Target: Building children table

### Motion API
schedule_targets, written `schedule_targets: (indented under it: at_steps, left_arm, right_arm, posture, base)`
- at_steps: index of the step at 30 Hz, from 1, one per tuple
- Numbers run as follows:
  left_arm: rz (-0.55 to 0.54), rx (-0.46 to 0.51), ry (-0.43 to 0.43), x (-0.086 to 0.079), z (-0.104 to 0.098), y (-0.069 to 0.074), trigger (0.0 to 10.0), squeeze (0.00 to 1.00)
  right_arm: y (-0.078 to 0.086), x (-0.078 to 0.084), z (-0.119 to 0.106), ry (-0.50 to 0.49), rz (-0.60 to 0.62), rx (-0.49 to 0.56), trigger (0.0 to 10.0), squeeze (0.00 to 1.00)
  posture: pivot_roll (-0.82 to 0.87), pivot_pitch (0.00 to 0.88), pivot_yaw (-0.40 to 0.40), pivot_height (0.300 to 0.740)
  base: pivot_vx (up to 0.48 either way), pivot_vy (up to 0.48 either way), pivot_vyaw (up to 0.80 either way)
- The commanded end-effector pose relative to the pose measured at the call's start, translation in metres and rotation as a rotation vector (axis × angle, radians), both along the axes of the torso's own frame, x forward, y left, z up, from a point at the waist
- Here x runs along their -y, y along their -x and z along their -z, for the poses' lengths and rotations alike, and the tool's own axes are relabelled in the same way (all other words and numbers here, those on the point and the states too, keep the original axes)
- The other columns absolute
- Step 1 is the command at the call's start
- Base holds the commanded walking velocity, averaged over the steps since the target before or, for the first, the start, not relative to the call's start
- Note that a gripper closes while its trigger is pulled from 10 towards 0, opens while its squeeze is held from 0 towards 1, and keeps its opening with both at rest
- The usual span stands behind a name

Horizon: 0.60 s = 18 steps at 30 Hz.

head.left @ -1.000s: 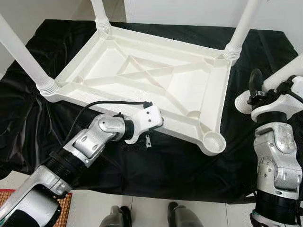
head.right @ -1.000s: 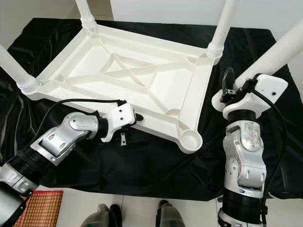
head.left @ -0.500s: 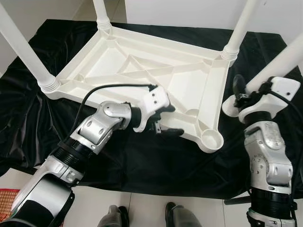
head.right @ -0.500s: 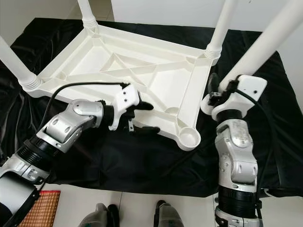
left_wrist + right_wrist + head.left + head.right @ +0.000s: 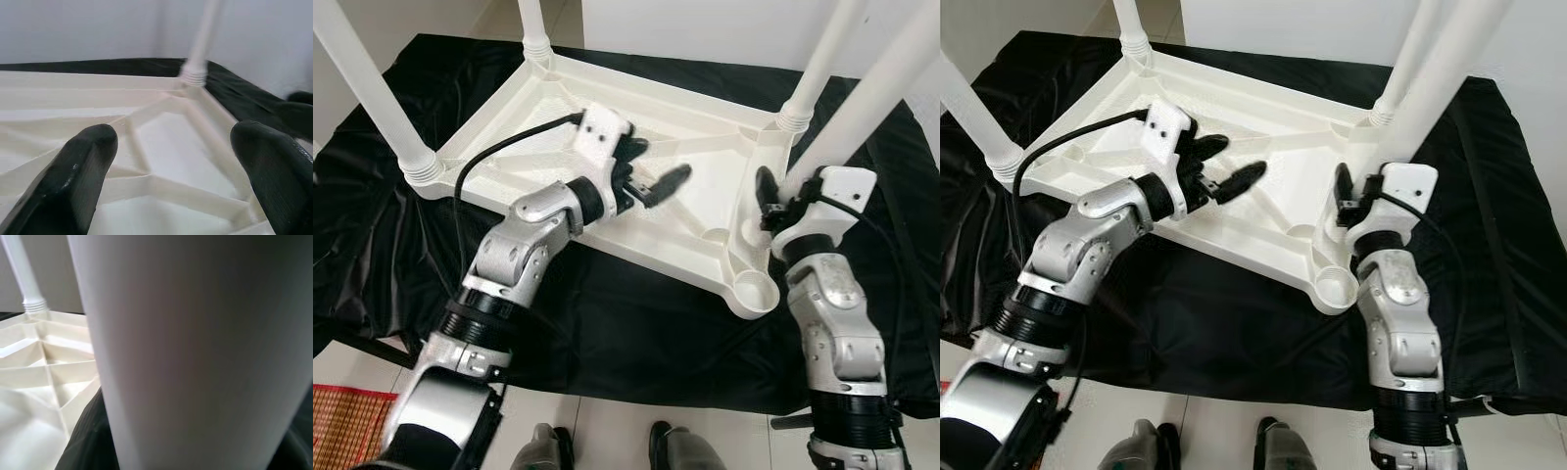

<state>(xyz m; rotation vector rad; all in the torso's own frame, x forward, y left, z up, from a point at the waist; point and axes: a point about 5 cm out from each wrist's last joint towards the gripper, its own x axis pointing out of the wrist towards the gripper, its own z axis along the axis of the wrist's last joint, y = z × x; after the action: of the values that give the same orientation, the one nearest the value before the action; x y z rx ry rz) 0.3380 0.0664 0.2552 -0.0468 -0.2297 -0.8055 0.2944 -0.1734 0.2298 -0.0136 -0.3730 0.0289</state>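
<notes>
The white moulded-plastic children's table top (image 5: 607,127) lies upside down on a black cloth (image 5: 636,333) spread over the work surface, its ribbed underside facing up. Three white tubular plastic legs are seated in corner sockets: near-left (image 5: 372,93), far-left (image 5: 533,24) and far-right (image 5: 818,64). The near-right round corner socket (image 5: 754,292) stands empty.

The fourth white tubular leg (image 5: 871,88) is clamped in the right gripper (image 5: 781,201), fingers closed around its lower end, just beside and above the empty socket. In the right wrist view the leg (image 5: 195,347) sits tight against the camera.

The left gripper (image 5: 651,176) hovers over the middle of the underside, its two black fingers (image 5: 83,171) spread wide and holding nothing.

Handling assessment: the parts appear light, hollow and stiff, with a smooth surface likely to slip in a loose grip. The long leg will lever against the fingers, so the low hold near the insertion end seems sound. The top is judged best steadied at the rim or a rib near the empty socket, since pressing the leg in could slide it on the cloth.

Obstructions: the far-right leg stands close to the held leg; the cloth is wrinkled near the socket corner. A woven red-brown mat (image 5: 347,426) lies on the floor, well apart.
</notes>
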Motion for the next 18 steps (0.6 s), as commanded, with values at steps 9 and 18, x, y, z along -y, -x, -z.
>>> schedule_targets:
  at_steps: [9,18]
  left_arm:
    - [-0.227,0.015,0.1,-0.021,0.005,0.007,10.0,0.0]
    - [-0.3,0.019,0.1,-0.031,0.019,0.019,10.0,0.0]
  right_arm:
    - [0.009,-0.006,0.01,-0.038,0.048,0.02,10.0,0.0]
    - [0.024,-0.012,0.021,-0.046,0.068,0.023,10.0,0.0]
  posture:
    - [0.04,0.17,-0.037,0.74]
    - [0.04,0.173,-0.03,0.74]
  base:
    - [0.0,0.0,0.0]
    - [0.0,0.0,0.0]
